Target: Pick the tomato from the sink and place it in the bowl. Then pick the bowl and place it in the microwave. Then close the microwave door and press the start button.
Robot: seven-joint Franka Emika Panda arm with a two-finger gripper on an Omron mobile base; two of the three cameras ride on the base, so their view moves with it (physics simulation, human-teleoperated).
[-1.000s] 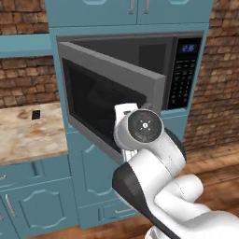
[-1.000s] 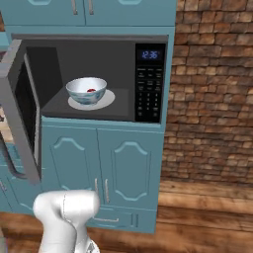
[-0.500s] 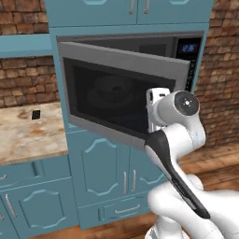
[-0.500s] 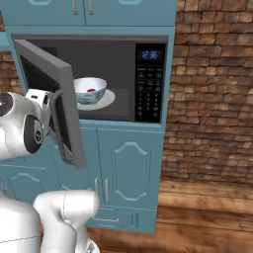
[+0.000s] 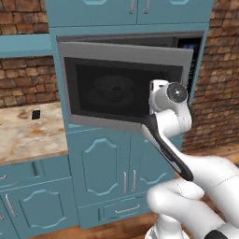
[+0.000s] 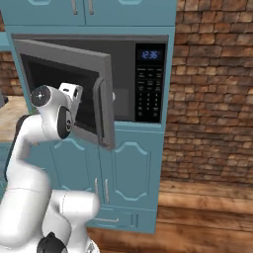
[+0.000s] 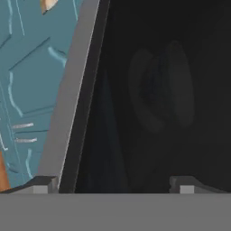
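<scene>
The microwave (image 6: 148, 45) sits in teal cabinetry, its black control panel (image 6: 149, 86) at the right. The microwave door (image 5: 121, 86) stands partly open, about a third of the way from shut, with its curved bar handle (image 6: 102, 116) at the free edge. My hand (image 5: 164, 94) rests against the outer face of the door near that edge. In the hand view my gripper (image 7: 117, 187) is open, its tips spread wide in front of the dark door glass (image 7: 162, 90). A faint round shape shows through the glass. The bowl and tomato are hidden behind the door. The sink is out of view.
A beige stone counter (image 5: 23, 135) lies to the left, above teal cabinet doors (image 5: 107, 163). A brick wall (image 6: 212, 99) rises to the right of the microwave column. The wooden floor (image 6: 197, 212) lies below it.
The microwave door has swung further toward shut. My hand has travelled with it, staying against its outer face. The bowl, seen inside earlier, is now covered by the door.
</scene>
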